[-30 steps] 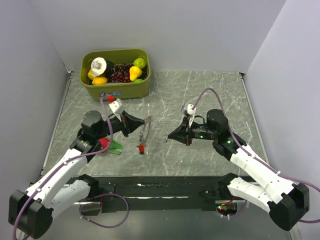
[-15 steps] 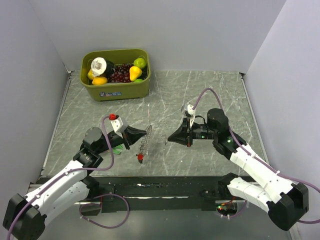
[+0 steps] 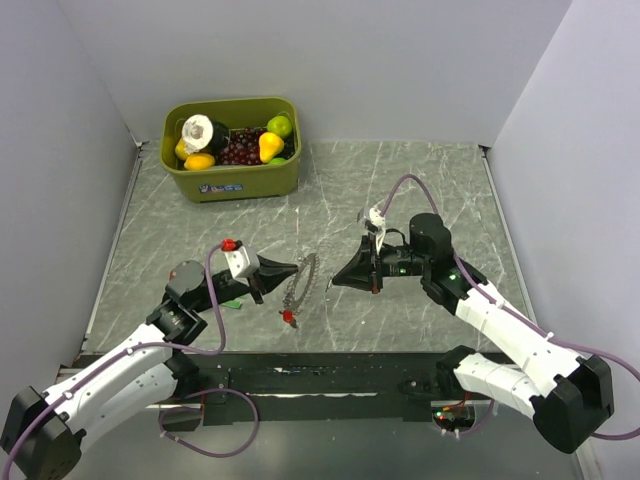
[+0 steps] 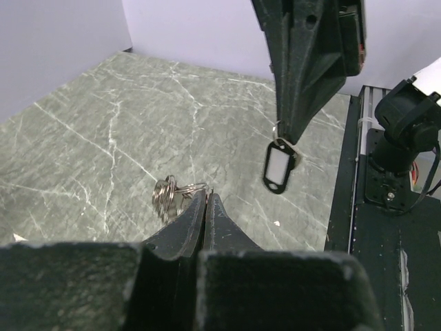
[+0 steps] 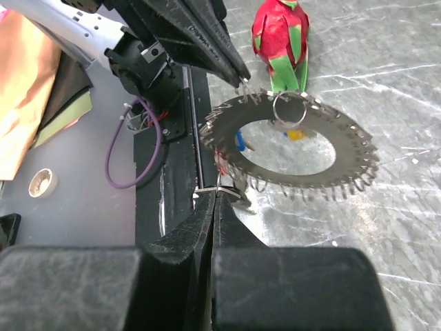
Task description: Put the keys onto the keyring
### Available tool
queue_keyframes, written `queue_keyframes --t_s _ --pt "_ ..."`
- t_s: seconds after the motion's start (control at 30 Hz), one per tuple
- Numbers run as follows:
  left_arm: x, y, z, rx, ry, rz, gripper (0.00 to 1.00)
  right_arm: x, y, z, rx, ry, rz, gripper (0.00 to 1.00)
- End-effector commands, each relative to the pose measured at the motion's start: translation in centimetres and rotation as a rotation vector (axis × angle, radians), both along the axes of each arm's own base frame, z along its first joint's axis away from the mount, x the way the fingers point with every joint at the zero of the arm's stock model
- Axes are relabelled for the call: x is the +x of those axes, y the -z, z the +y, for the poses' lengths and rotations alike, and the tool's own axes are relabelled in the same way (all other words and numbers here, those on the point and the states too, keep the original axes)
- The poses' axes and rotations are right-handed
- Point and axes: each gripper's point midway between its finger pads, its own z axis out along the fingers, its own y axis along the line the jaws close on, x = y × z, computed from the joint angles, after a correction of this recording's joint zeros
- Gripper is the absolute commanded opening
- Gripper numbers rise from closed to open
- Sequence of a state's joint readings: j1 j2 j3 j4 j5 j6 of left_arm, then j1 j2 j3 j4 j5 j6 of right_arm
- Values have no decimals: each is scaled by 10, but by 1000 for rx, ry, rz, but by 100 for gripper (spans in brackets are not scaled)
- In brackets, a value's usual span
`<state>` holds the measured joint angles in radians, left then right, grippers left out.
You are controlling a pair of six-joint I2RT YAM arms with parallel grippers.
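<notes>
Pinching the keyring [image 5: 351, 148] in left gripper [image 3: 295, 269] jaws, black key [image 4: 278, 167] in right gripper [image 3: 334, 282] jaws beside it. Seemingly partway (red key [image 3: 290, 318] hanging under the keyring); black one not yet on.

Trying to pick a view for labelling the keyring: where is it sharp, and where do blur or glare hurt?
Right wrist: the keyring is large and crisp, with mild sheen; the right gripper in front is a soft dark mass. Left wrist: it is bunched edge-on, partly hidden behind the left gripper. Top external: evenly lit, but tiny.
</notes>
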<state>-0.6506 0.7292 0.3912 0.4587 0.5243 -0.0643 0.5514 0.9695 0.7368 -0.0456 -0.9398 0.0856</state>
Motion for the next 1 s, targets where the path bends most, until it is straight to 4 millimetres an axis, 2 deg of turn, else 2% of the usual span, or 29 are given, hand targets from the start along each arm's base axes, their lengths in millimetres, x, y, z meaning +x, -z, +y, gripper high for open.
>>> queue_keyframes --t_s 0.0,0.17,0.67,0.77,0.97 --pt "-2 -25 1 -41 -14 -111 1 3 -29 4 53 -23 -69 0" --pt "-5 -24 0 -37 -10 -112 1 5 -30 7 51 -21 -74 0" --pt "-6 -22 -1 -84 -10 -90 1 10 -35 33 88 -46 -86 0" --pt "-5 -14 -1 -91 -17 -70 1 13 -33 37 92 -44 -91 0" --pt "-4 -11 -2 -102 -17 -55 1 15 -30 49 88 -66 -88 0"
